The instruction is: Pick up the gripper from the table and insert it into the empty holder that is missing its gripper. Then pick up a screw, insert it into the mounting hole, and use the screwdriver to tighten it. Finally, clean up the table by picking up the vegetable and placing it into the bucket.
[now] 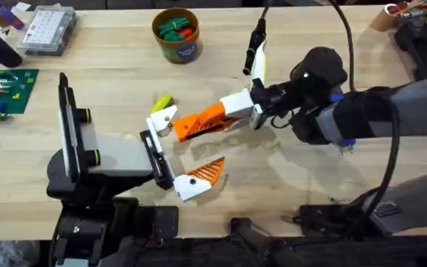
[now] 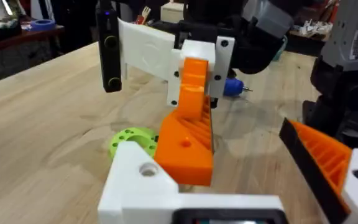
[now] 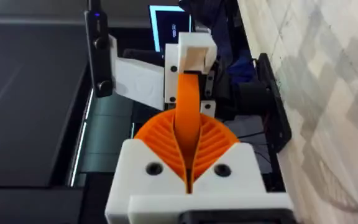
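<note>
The gripper piece point(image 1: 163, 119), ribbed orange with a white base, hangs level above the table with my right gripper point(image 1: 210, 119) shut on its orange wedge. Its white base sits at the far end of the holder point(image 1: 156, 159), the black bracket bar on my left arm; I cannot tell whether it is seated. A twin finger point(image 1: 199, 178) stands on the bar's near end, well apart from it. In the right wrist view my right gripper point(image 3: 187, 118) clamps the piece point(image 3: 189, 87). The vegetable point(image 1: 161, 101) lies just beyond the piece. The bucket point(image 1: 176, 33) stands at the back. The screwdriver point(image 2: 234, 87) lies under my right arm.
A clear compartment box point(image 1: 47, 30) sits at the back left, with a green circuit board point(image 1: 6, 89) in front of it. The vegetable looks like a round green disc point(image 2: 132, 140). A cup point(image 1: 388, 15) stands at the back right.
</note>
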Controlling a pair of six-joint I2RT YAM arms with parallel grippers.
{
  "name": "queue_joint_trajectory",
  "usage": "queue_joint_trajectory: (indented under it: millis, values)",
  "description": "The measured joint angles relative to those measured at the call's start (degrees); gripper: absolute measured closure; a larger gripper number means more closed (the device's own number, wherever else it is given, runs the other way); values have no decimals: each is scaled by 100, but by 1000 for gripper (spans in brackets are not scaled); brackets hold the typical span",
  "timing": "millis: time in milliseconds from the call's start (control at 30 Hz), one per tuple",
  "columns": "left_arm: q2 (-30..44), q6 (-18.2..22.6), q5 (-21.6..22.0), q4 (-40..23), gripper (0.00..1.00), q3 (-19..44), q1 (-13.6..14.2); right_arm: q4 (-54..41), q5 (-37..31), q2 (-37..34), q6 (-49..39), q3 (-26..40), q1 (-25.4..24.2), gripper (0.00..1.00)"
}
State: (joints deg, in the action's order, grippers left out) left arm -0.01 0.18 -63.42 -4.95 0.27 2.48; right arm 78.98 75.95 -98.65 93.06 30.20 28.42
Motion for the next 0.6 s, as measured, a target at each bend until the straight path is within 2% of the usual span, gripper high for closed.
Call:
queue_joint_trajectory:
  millis: [600]
  values:
    - [0,0,0,0,14,0,0,-188,-161,0,-104,2,0,983]
